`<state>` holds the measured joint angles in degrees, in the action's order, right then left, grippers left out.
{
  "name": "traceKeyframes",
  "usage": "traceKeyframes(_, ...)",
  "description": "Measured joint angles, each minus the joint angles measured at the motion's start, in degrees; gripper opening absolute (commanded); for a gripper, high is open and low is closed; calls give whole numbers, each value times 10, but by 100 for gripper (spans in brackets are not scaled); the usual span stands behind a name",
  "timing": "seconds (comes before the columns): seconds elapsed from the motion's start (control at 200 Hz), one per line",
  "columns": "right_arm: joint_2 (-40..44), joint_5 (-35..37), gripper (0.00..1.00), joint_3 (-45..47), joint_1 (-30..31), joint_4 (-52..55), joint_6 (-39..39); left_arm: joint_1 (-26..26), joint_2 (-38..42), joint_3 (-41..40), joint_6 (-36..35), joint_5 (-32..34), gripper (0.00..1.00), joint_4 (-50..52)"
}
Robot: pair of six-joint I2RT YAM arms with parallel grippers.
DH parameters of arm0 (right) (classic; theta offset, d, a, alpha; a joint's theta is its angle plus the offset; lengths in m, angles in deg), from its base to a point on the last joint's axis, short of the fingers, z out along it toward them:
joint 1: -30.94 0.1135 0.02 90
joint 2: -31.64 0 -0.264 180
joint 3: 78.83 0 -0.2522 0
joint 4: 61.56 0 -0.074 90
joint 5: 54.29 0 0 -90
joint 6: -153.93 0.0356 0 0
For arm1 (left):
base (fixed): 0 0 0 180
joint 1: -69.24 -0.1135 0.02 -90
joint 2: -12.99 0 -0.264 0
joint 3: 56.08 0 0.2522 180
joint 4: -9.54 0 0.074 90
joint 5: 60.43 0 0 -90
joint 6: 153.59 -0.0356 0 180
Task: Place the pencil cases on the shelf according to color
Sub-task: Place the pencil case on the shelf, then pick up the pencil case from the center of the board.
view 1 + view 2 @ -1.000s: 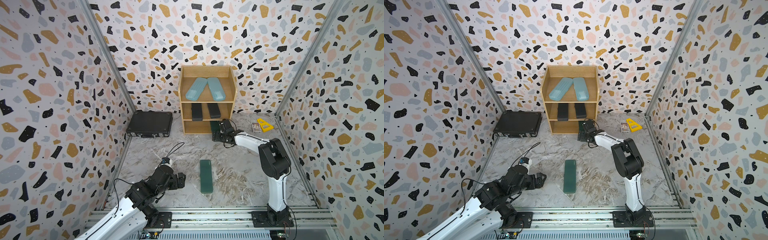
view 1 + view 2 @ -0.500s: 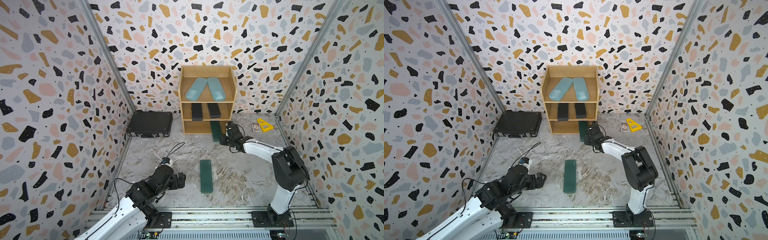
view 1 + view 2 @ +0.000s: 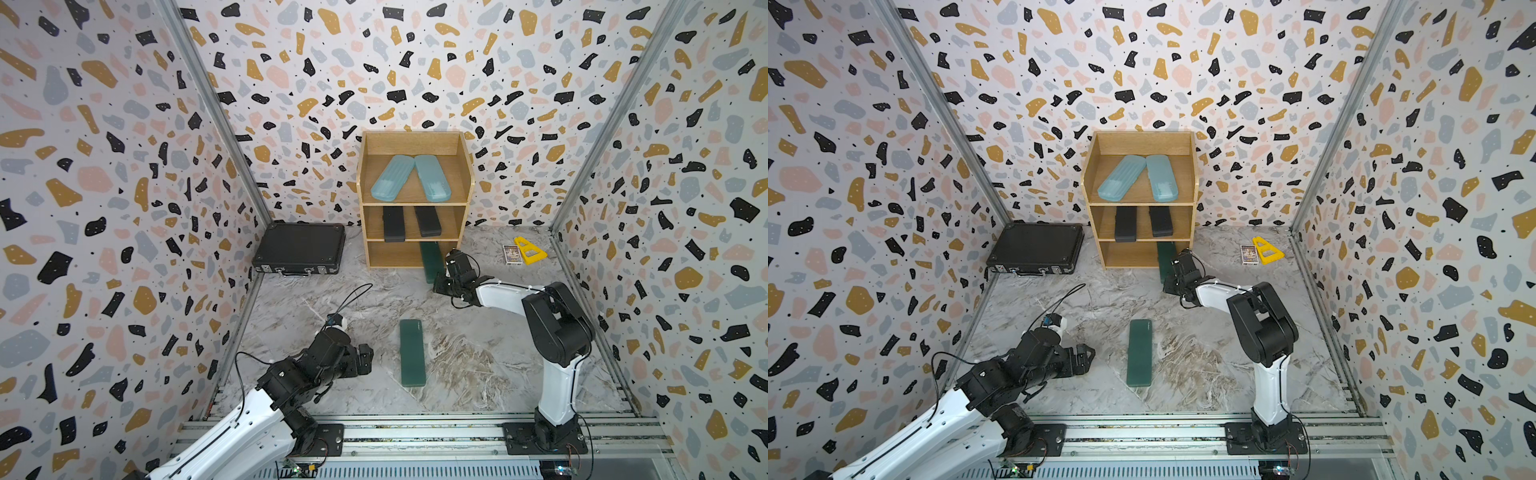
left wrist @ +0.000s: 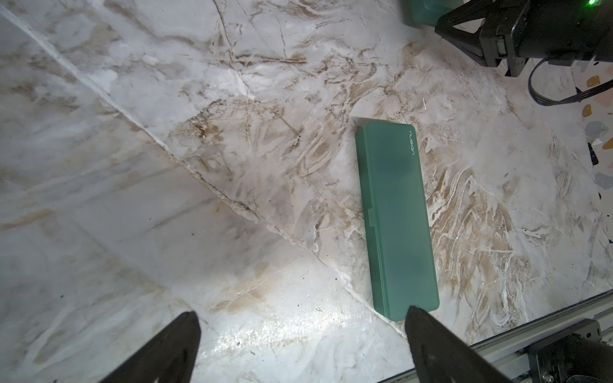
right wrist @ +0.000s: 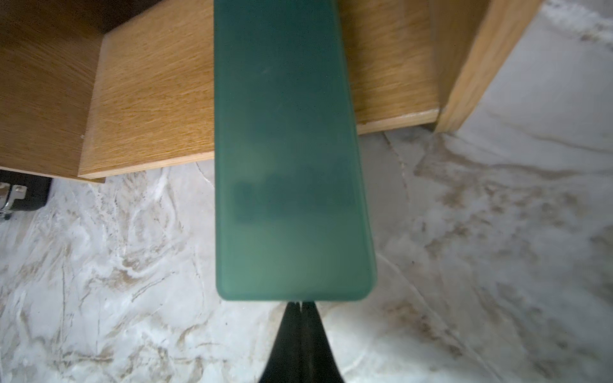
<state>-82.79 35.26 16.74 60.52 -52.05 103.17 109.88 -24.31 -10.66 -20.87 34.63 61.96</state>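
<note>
Right jaws, pressed together, sit at the end of the green case (image 5: 292, 165), which looks stiff, slick and pushable; left jaws spread wide.

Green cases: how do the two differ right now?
The shelf case lies partly inside the shelf's bottom tier, its end sticking out; the table case lies wholly on the table. The shut right gripper sits at the shelf case's end; the open left gripper is apart from the table case. Both are green and flat.

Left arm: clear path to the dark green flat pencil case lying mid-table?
Likely yes: the left fingers are open just short of the dark green flat pencil case, with only bare marble tabletop between.
</note>
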Motion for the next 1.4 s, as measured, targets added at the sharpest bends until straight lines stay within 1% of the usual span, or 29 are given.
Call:
traceKeyframes(0.13, -16, 0, 6, -30, 0, 8, 2, 0, 1, 0, 0, 0, 100, 0)
traceKeyframes(0.275, -26, 7, 6, -84, 0, 42, 0, 0, 1, 0, 1, 0, 100, 0)
traceKeyframes(0.335, -26, 11, 7, -99, 0, 52, 0, 0, 1, 0, 1, 0, 100, 0)
traceKeyframes(0.38, -26, 11, 9, -108, 0, 58, -1, 0, 1, 0, 1, 0, 100, 0)
traceKeyframes(0.415, -26, 11, 14, -110, 0, 63, -1, 0, 1, 0, 1, 0, 100, 0)
traceKeyframes(0.455, -26, 10, 24, -111, 0, 64, -2, 0, 2, 0, 1, 0, 100, 1)
traceKeyframes(0.546, -25, 1, 55, -106, 0, 68, 2, 0, 5, 0, 1, 1, 100, 3)
traceKeyframes(0.586, -21, -3, 65, -98, 0, 68, -1, 0, 7, 0, 1, 2, 100, 6)
traceKeyframes(0.626, -10, -5, 72, -82, 0, 69, 0, 0, 10, 0, 1, 3, 100, 10)
traceKeyframes(0.681, 17, -6, 79, -47, 0, 73, 2, 0, 19, 1, 1, 4, 100, 16)
traceKeyframes(0.771, 94, -5, 91, 19, 4, 108, 0, 0, 42, 1, 2, 9, 100, 29)
traceKeyframes(0.826, 143, -2, 95, 42, 9, 139, -4, 0, 59, 1, 6, 11, 100, 37)
traceKeyframes(0.846, 160, 0, 100, 48, 11, 148, -5, 0, 64, 1, 7, 12, 100, 38)
traceKeyframes(0.956, 248, 3, 100, 80, 31, 193, -9, 0, 89, 1, 17, 12, 100, 40)
traceKeyframes(1.036, 301, -18, 100, 125, 41, 201, -6, 0, 90, 1, 23, 12, 100, 43)
traceKeyframes(1.146, 342, -65, 100, 201, 48, 202, 7, 0, 86, 1, 30, 12, 100, 53)
traceKeyframes(1.191, 349, -67, 100, 222, 55, 212, 11, 0, 85, 1, 32, 12, 100, 56)
traceKeyframes(1.261, 358, -61, 100, 234, 91, 247, 17, 0, 85, 1, 34, 12, 100, 59)
traceKeyframes(1.402, 373, -25, 100, 217, 198, 305, 43, 0, 85, 1, 36, 12, 100, 59)
